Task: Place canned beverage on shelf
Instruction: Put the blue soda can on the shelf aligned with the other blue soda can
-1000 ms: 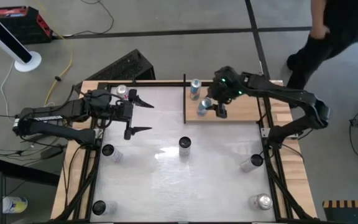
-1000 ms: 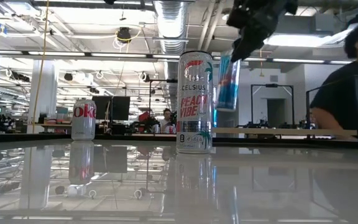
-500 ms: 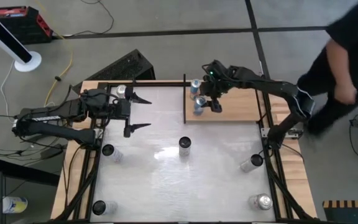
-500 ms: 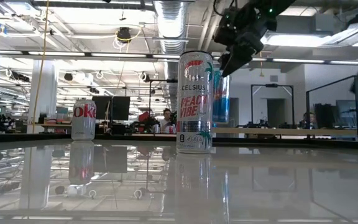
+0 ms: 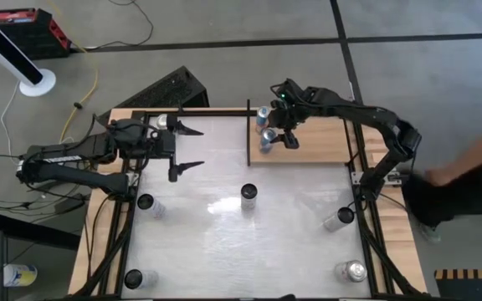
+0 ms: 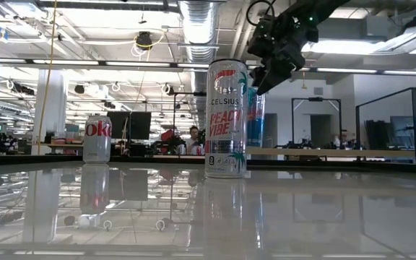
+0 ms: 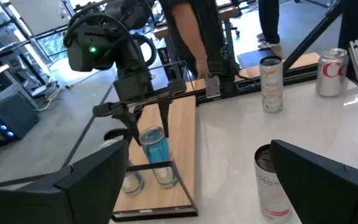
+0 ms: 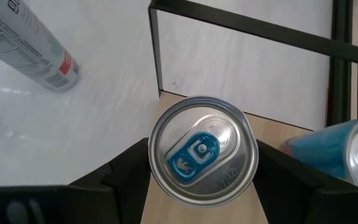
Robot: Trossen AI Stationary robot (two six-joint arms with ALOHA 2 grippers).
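A blue can [image 5: 267, 140] is in my right gripper [image 5: 276, 134], over the left end of the tan wood shelf [image 5: 316, 142] at the table's far right. The right wrist view looks down on the can's silver top [image 8: 202, 149]. A second blue can [image 5: 263, 114] stands on the shelf just behind it. I cannot tell whether the held can's base rests on the wood. My left gripper [image 5: 201, 149] hangs open above the table's far left, with nothing between its fingers. My right gripper pinches the blue can's upper wall, just below the rim [image 7: 149, 138], between its two fingers [image 8: 129, 171]. The fingers slant down from above, one on each side. The can stands upright with its base [image 7: 165, 180] at the shelf's wood.
A tall Celsius can [image 5: 248, 195] stands at the table's middle and a Coke can [image 5: 164, 122] at the far left corner. More cans stand at the left [image 5: 146, 202], near left [image 5: 132, 278], right [image 5: 339, 219] and near right [image 5: 354, 271]. A person [image 5: 467, 184] is beyond the right edge.
My right gripper has carried the blue can along the shelf toward its left end and lowered it, rolling the wrist as it went. Over the last half second it has almost stopped. The can stays upright. The person has moved off to the right.
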